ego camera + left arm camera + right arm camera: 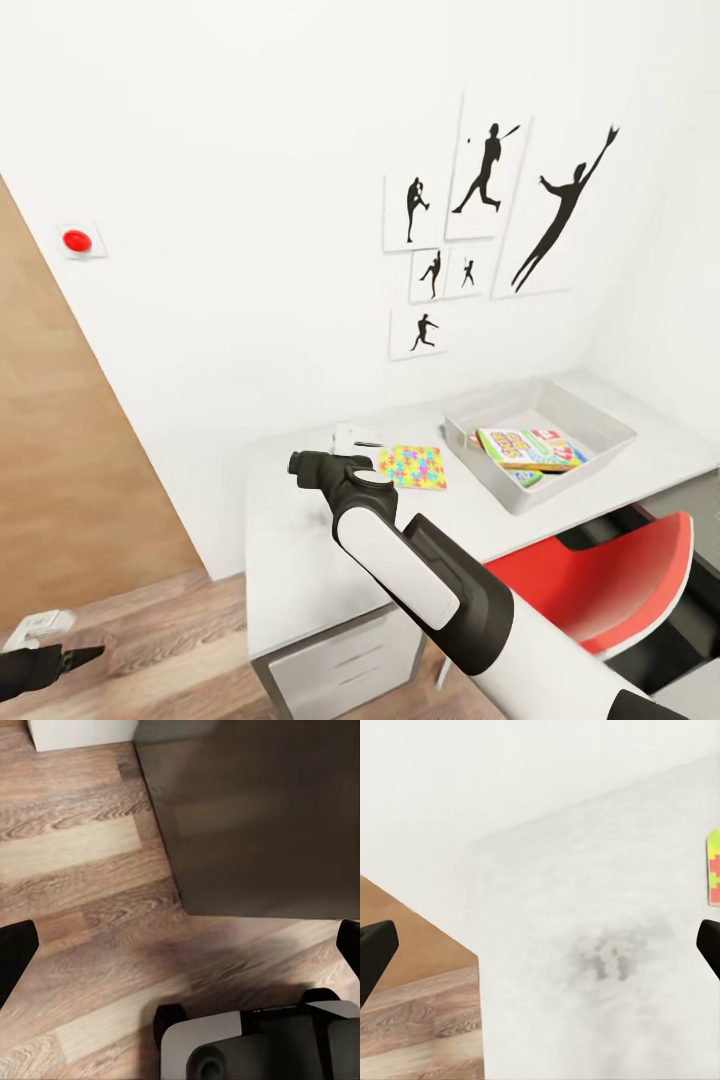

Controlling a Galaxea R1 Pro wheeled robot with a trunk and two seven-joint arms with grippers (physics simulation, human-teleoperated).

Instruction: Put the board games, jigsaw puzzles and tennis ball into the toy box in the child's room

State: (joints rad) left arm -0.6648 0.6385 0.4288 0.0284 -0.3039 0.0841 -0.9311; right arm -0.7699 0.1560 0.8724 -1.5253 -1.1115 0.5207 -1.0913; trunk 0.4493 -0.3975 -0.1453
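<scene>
Right arm fills the lower head view, white forearm running up to the right gripper, which hangs over the table near its back edge. Fingers spread wide in the right wrist view, one dark tip at each side, nothing between them, so it's open and empty.

Jigsaw puzzle lies flat on the table, just beside the gripper on the side toward the toy box; a sliver of it shows at the wrist view's edge. Small white item behind the gripper, too unclear to name. Toy box sits further along the table, near the wall, with a Skip-Bo board game in it, lying tilted over another box I can't read.

Step looks like: reach for the puzzle. Gripper isn't over it yet; the next move needs a sideways shift toward the tray, then a descent. Flat square, so probably an edge grab.

Left gripper is low by the wood floor, well apart from everything, fingers apart, holding nothing. Red chair is tucked under the table below the tray.
</scene>
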